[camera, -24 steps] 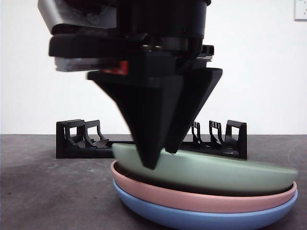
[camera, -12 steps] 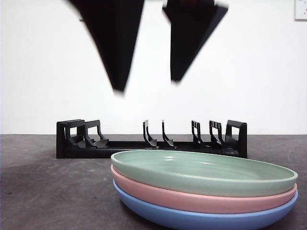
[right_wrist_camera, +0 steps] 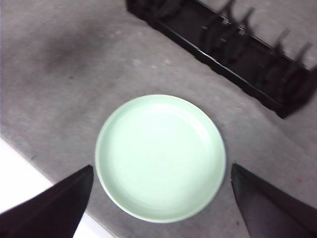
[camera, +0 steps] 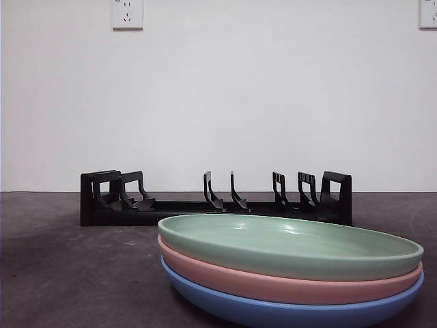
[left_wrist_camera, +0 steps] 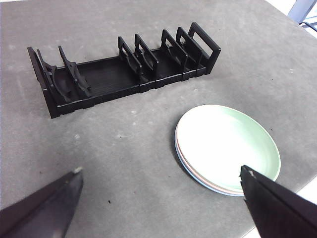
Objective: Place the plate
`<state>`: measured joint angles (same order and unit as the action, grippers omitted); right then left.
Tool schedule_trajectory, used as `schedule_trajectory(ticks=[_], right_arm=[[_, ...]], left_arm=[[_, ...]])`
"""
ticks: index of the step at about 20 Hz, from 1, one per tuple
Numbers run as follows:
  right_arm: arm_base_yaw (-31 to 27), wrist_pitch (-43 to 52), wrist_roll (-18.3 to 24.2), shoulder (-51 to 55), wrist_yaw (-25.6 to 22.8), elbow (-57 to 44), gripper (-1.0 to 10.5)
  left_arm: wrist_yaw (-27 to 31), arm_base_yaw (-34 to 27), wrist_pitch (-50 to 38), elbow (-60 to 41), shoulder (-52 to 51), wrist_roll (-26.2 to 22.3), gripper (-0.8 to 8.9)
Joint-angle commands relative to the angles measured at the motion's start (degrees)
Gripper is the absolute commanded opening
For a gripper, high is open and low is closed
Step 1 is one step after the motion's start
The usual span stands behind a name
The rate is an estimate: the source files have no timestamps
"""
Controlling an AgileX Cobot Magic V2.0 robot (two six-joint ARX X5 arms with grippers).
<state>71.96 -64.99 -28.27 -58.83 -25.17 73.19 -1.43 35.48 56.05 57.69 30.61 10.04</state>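
From my remote station, the front view shows, at left and centre, a black plate rack [camera: 216,200] standing on the dark grey surface [camera: 68,273] before a white wall, its upright dividers holding nothing. To the right and nearer the camera lies a stack of three plates: a green plate [camera: 290,246] on top, a pink plate [camera: 287,285] beneath it, and a blue plate [camera: 287,313] at the bottom, resting on the surface. The stack sits just in front of the rack, not touching it. Neither arm appears in this view.

I read the left claw [left_wrist_camera: 161,198] as open, jaws spread wide, raised above the surface with nothing between them; its camera takes in the rack [left_wrist_camera: 124,67] and, near it, the plate stack [left_wrist_camera: 228,146] close to the surface's edge.

The right claw [right_wrist_camera: 161,198] is likewise open and holds nothing, hanging directly above the green plate [right_wrist_camera: 160,156], which shows between its jaws, well apart from them.
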Motion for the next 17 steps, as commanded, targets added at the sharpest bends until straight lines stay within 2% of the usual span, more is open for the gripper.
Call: schedule_trajectory(ticks=[1,5,8,14,15,16,17], right_arm=[[0.79,0.24,-2.69,7.17,-0.42,-3.80,4.4],[0.79,0.15,-4.83,22.34,-0.15,-10.43,4.4],[0.79,-0.61,-4.68,31.52,1.25,-12.57,4.4],[0.79,-5.40,-4.24,36.50,1.20,-12.63,4.4],[0.79,-5.33,-4.02,36.50,1.16,-12.66,4.4],[0.79,-5.33,-4.02,36.48,1.11,-12.70,3.5],[0.79,-5.38,-4.02,36.48,1.11,-12.79,1.3]], left_arm=[[-0.07,0.26,-0.46,1.01,0.04,-0.35,4.99],[-0.07,0.26,-1.73,1.01,0.04,-0.33,4.99],[-0.07,0.26,-1.84,1.01,0.04,-0.20,4.99],[-0.07,0.26,-1.84,1.01,0.04,-0.11,4.97],[-0.07,0.26,-1.79,1.01,0.04,-0.11,4.72],[-0.07,0.26,-1.64,1.01,0.04,-0.13,3.47],[-0.04,0.26,-1.46,1.01,0.04,-0.17,1.50]])
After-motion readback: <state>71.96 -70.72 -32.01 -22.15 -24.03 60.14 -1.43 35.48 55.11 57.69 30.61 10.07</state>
